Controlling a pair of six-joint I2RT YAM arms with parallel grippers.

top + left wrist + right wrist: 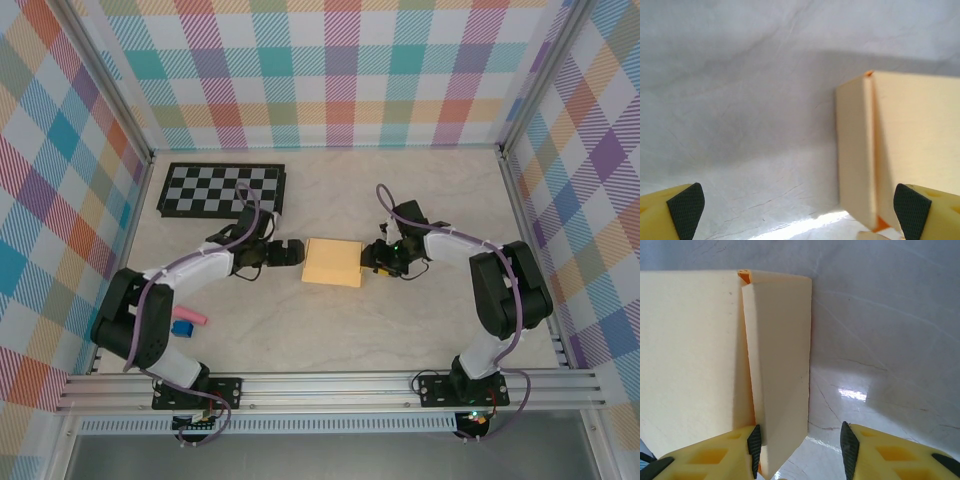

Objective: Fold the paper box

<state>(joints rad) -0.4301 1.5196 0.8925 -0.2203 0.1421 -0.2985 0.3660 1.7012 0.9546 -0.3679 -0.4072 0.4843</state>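
Looking down from the top camera, I find the pale yellow-orange thin-card paper box [333,262] lying flat near the middle of the marbled white bench [400,330]. My left jaws are just beside its left end and my right jaws are at its right end. It already reads as a shallow rectangular body, so I judge the main folds done and the ends left to close. The flat black-and-white checkerboard panel [222,190] and the small pink and blue pieces [187,322] lie well apart from the box, with bare bench ahead of it and behind it.

From my left wrist, my left jaws stand wide apart and hold nothing. The box's end wall [855,150] rises upright along an orange crease, its near corner inside my span and close to one black pad [910,215]. Open bench fills the other side.

From my right wrist, my right jaws are partly apart, straddling the near edge of a loose end flap [780,365]. One pad [755,447] sits just beside or against it and the other is clear, so nothing is clamped. That flap stands off the main panel and, I judge, wants pressing in.
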